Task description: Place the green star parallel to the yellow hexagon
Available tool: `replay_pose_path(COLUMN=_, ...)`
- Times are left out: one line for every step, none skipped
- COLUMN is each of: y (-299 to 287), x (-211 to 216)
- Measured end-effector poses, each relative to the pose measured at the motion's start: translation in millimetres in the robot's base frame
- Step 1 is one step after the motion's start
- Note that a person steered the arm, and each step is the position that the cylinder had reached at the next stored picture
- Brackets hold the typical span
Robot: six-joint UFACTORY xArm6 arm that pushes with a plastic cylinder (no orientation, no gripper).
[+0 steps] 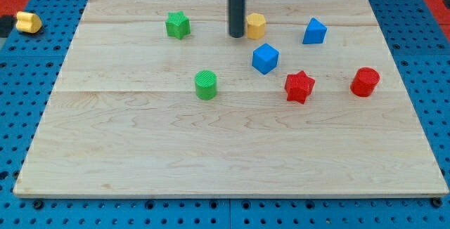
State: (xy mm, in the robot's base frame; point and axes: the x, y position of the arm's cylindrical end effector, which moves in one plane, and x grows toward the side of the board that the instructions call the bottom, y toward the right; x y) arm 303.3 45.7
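Note:
The green star [178, 25] lies near the view's top, left of centre, on the wooden board [225, 152]. The yellow hexagon [256, 26] lies to its right at about the same height. My tip [236, 36] stands between them, right beside the hexagon's left side and well to the right of the star. The rod partly hides the hexagon's left edge.
A green cylinder [206, 85] sits below the star. A blue cube [265, 58], a blue block [314, 31], a red star [299, 86] and a red cylinder [365, 82] lie on the right half. A yellow block [29, 22] lies off the board at top left.

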Motion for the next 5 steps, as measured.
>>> replay_pose_path(y=49, x=-18)
replay_pose_path(y=54, x=-41)
replay_pose_path(y=32, x=-20)
replay_pose_path(y=-44, x=29)
replay_pose_path(y=-151, x=37)
